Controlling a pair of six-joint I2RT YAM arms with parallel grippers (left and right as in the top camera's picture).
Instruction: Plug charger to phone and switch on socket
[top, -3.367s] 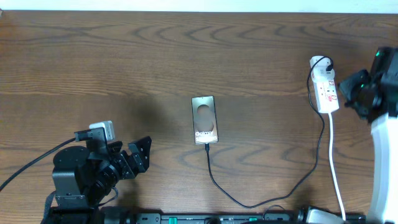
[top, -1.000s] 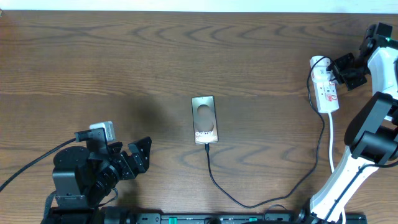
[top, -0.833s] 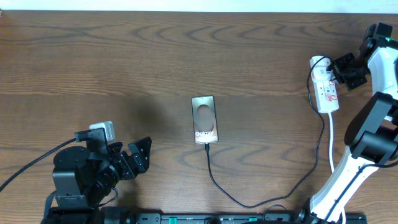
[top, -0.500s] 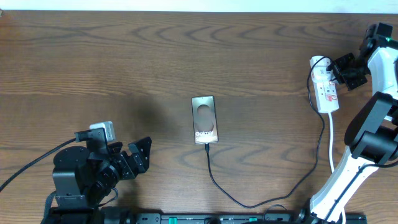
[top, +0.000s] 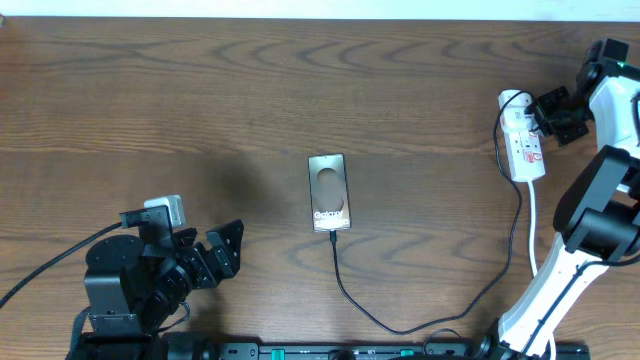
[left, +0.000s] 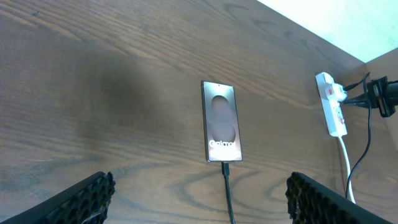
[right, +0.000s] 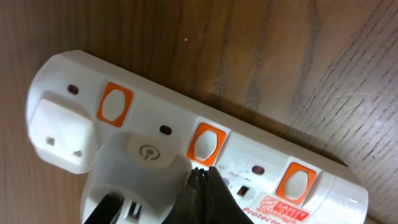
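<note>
Overhead view: the phone (top: 329, 193) lies flat near the middle of the wooden table (top: 200, 100), with its Galaxy lettering toward my base. The charger (top: 336, 265) meets the phone's near end. Its thin black cable loops toward the table's front edge, then rises on the right to the far end of the socket (top: 523, 138). The socket is a white strip far out on my right. My right gripper (top: 543, 110) sits just beside the socket's far half, its tips pointing at it. My left gripper (top: 232, 248) hangs near the front left, well apart from the phone, with its fingers spread.

Left wrist view: my left gripper (left: 200, 183) is wide open and holds nothing. One finger shows in each lower corner. The phone (left: 221, 121) lies ahead between them, with the charger (left: 225, 169) at its near end. The socket (left: 331, 106) lies far right.

Right wrist view: my right gripper (right: 199, 175) is pinched to a single dark point with nothing between its fingers. The point touches the lower edge of the socket's (right: 267, 155) middle switch (right: 206, 144), just beside a white adapter (right: 134, 165).
</note>
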